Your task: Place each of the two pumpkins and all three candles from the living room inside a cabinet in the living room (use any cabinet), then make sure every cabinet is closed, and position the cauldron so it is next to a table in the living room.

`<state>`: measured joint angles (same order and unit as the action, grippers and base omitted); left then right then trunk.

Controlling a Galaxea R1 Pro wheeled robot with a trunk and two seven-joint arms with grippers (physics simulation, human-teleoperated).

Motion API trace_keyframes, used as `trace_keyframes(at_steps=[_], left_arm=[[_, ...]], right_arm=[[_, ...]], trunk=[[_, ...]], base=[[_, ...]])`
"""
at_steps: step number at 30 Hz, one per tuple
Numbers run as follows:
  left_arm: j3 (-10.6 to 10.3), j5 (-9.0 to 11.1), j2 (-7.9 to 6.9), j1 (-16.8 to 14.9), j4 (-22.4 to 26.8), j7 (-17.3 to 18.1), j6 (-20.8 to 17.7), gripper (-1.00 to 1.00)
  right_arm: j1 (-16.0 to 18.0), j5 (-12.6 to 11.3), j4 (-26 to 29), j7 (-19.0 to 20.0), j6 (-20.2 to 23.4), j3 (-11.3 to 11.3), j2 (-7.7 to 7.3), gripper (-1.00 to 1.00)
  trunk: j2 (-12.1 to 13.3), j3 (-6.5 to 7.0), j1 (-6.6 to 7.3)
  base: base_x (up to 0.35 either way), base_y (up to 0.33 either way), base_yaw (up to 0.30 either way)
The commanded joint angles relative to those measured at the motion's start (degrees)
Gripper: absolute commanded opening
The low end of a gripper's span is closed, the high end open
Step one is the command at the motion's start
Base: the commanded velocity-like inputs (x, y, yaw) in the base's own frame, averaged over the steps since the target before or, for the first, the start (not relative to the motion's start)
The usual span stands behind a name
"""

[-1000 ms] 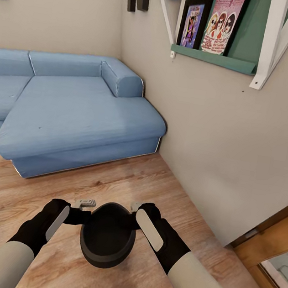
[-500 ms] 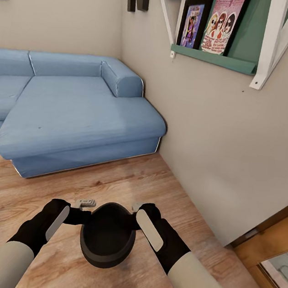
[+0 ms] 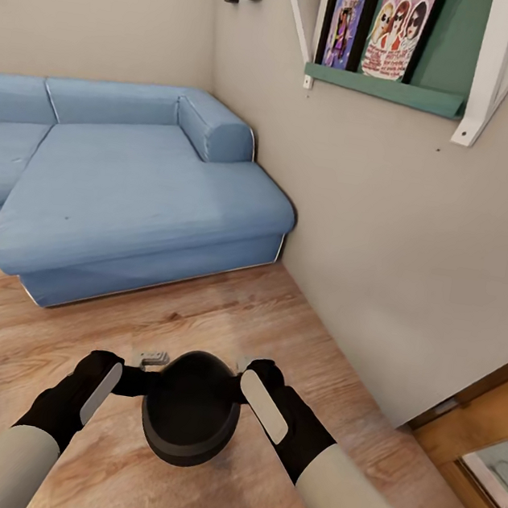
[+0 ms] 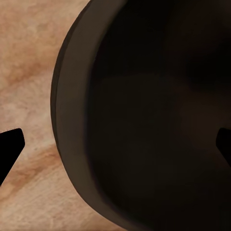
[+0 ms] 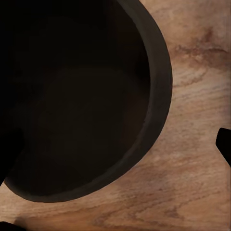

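Cauldron (image 3: 189,417) gripped at both rims by left gripper (image 3: 140,377) and right gripper (image 3: 240,378); sofa (image 3: 124,194) at eleven o'clock, wall (image 3: 385,249) at two.

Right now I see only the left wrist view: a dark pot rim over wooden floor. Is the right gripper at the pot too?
Observer: Yes. In the head view the right gripper is at the rim of the cauldron, opposite the left gripper.
Operator: What is in front of us?
Observer: A blue sofa, ahead and to the left.
Operator: And on the right side?
Observer: A pale wall, carrying a green shelf with pictures.
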<state>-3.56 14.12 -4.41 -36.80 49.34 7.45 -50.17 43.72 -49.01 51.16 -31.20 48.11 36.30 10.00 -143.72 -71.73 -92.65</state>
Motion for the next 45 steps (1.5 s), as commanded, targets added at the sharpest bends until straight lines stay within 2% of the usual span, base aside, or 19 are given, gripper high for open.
trace_keyframes(at_steps=[1, 3, 8, 14, 45], left_arm=[[-0.14, 0.03, -0.04, -0.02, 0.05, 0.10, -0.19, 1.00], [-0.14, 0.03, -0.02, -0.02, 0.05, 0.10, -0.19, 1.00], [-0.14, 0.03, 0.01, -0.02, 0.04, 0.11, 0.15, 1.00], [-0.14, 0.03, 0.01, -0.02, 0.04, 0.12, 0.68, 1.00], [-0.14, 0.03, 0.12, -0.02, 0.00, 0.11, 0.78, 1.00]], right_arm=[[0.05, -0.56, 0.03, -0.61, 0.03, 0.09, 0.00, 1.00], [0.05, -0.56, 0.01, -0.65, 0.00, 0.08, 0.00, 1.00], [0.05, -0.56, -0.06, -0.69, -0.03, 0.05, 0.00, 1.00], [0.05, -0.56, -0.09, -0.72, -0.03, 0.07, 0.00, 1.00], [0.05, -0.60, -0.09, -0.72, -0.40, 0.06, 0.00, 1.00]], trunk=[[-0.04, -0.27, -0.01], [-0.06, -0.72, -0.06], [-0.06, -0.72, -0.06], [-0.14, -2.05, -0.22], [-0.14, -2.05, -0.22]], base=[[0.000, 0.000, 0.000], [0.000, 0.000, 0.000], [0.000, 0.000, 0.000], [0.000, 0.000, 0.000], [0.022, 0.006, 0.000]])
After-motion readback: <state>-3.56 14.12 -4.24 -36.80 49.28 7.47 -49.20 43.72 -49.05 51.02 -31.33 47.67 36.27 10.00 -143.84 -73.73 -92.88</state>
